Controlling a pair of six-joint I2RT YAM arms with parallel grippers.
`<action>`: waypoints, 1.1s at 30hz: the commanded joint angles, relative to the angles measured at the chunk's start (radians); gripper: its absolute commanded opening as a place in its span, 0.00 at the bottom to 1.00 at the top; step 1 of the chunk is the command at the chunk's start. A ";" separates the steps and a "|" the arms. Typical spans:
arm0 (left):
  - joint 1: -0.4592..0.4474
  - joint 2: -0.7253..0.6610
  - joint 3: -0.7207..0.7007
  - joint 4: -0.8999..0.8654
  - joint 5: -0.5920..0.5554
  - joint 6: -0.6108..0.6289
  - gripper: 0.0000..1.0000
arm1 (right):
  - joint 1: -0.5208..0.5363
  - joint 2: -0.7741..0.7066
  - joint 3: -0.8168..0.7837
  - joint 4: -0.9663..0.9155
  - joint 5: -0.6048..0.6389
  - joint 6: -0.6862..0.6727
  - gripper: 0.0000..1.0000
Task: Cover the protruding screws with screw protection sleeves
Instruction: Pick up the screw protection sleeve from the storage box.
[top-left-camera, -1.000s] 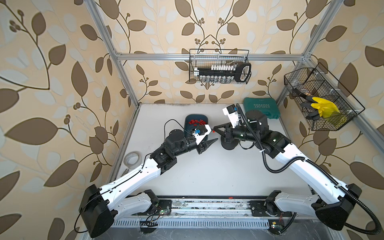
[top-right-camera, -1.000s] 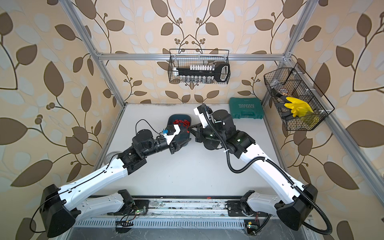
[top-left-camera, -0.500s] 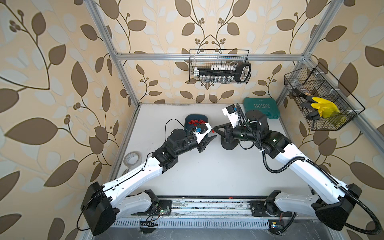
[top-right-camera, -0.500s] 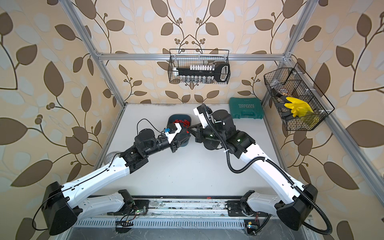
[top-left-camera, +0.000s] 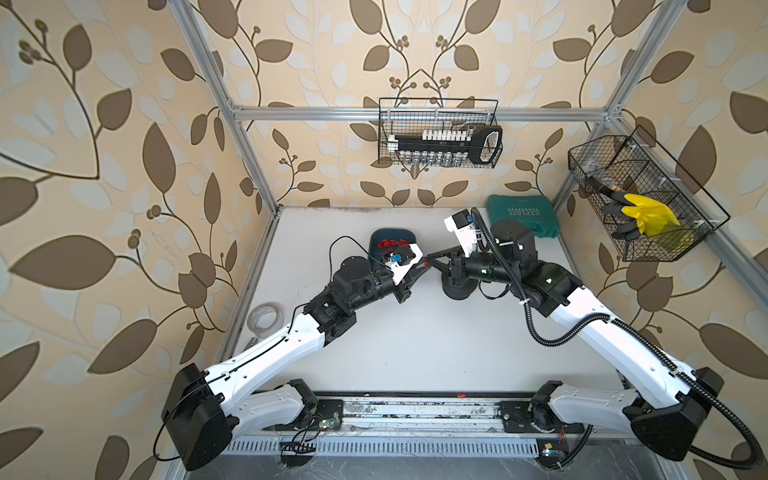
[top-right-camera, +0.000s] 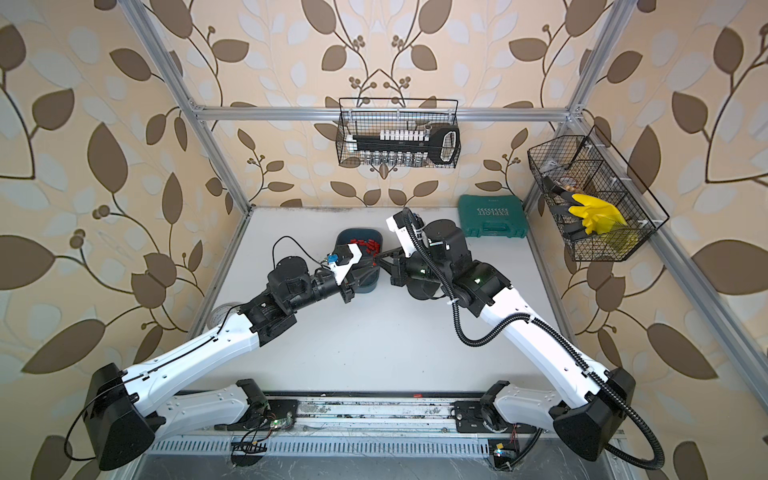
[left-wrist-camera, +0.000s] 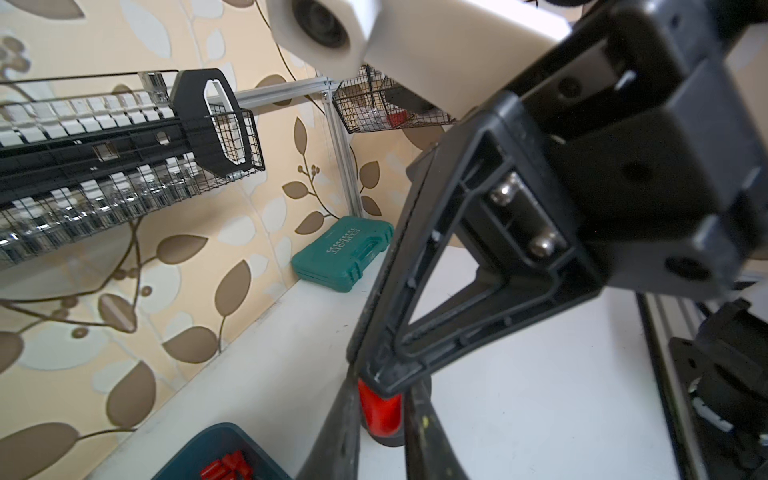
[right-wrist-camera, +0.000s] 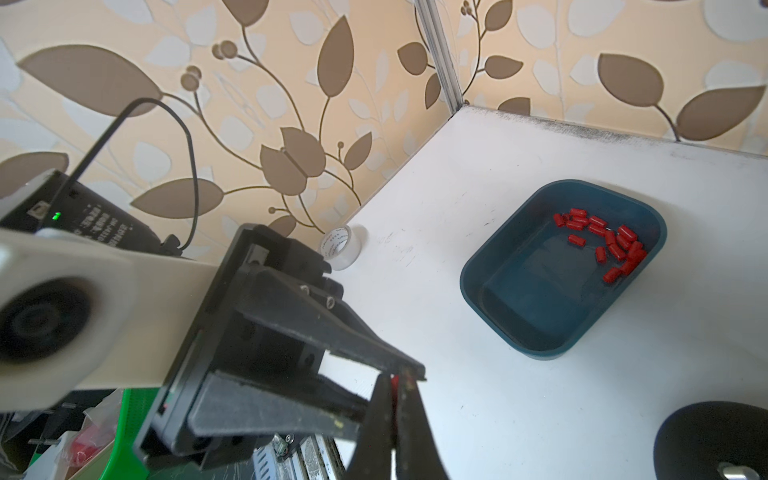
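Above the table middle, my right gripper (top-left-camera: 430, 260) is shut on one red screw protection sleeve (top-left-camera: 427, 262); a red sliver (right-wrist-camera: 394, 384) shows between its fingers. My left gripper (top-left-camera: 423, 264) meets it tip to tip. In the left wrist view that sleeve (left-wrist-camera: 380, 409) sits between the left fingers, which close on both its sides. More sleeves (right-wrist-camera: 615, 245) lie in the blue tray (right-wrist-camera: 469, 282) behind the left gripper. The black dome base (top-left-camera: 457, 286) stands under the right wrist. One silver stub (right-wrist-camera: 735, 471) shows on it; the other protruding screws are hidden.
A tape roll (top-left-camera: 266, 320) lies by the left wall. A green tool case (top-left-camera: 523, 216) sits at the back right corner. Wire baskets hang on the back wall (top-left-camera: 438, 137) and the right wall (top-left-camera: 640, 199).
My left gripper has stayed at the right gripper's tip, and its jaws have narrowed around the red sleeve. The right arm has stayed still.
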 joint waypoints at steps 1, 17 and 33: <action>-0.013 0.004 0.051 0.032 0.028 0.011 0.19 | 0.006 0.002 0.011 0.007 -0.017 -0.012 0.00; -0.013 0.024 0.060 0.039 0.052 0.020 0.32 | 0.007 0.002 0.015 0.009 -0.029 0.009 0.00; -0.013 0.027 0.063 0.037 0.058 0.030 0.02 | 0.006 -0.003 0.007 0.011 -0.023 0.012 0.00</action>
